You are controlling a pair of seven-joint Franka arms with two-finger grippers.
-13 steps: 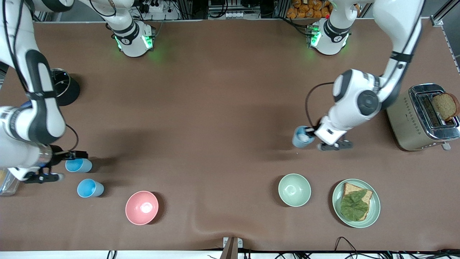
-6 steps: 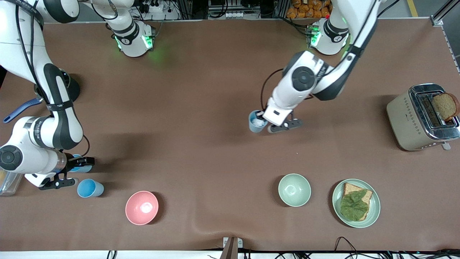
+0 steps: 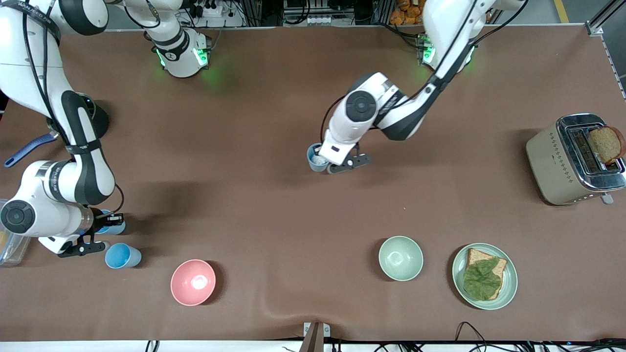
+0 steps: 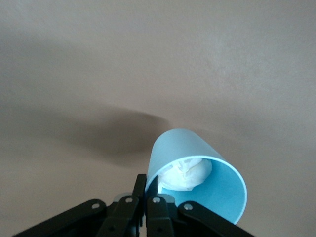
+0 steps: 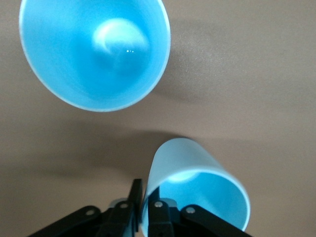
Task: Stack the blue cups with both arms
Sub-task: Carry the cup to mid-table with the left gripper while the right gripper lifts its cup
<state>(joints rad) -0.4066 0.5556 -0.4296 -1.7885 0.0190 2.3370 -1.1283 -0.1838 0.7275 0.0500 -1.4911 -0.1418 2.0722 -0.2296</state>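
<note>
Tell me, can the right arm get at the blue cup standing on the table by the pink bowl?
Probably yes. The right gripper, closing on its own blue cup, is right beside the standing cup, whose open top has nothing over it.

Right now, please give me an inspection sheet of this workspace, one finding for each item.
Surface: brown table, a ripple at its near edge.
Job's things: three blue cups; grey-blue cup, cup being gripped, free cup.
Clutter: pink bowl, green bowl, sandwich plate, toaster.
Grippers: left end effector pinches the grey-blue cup's rim; right end effector is closing on its cup's rim.
Cables: black cable at the near edge.
Surroundings: equipment, cables and bread rolls beyond the far edge.
</note>
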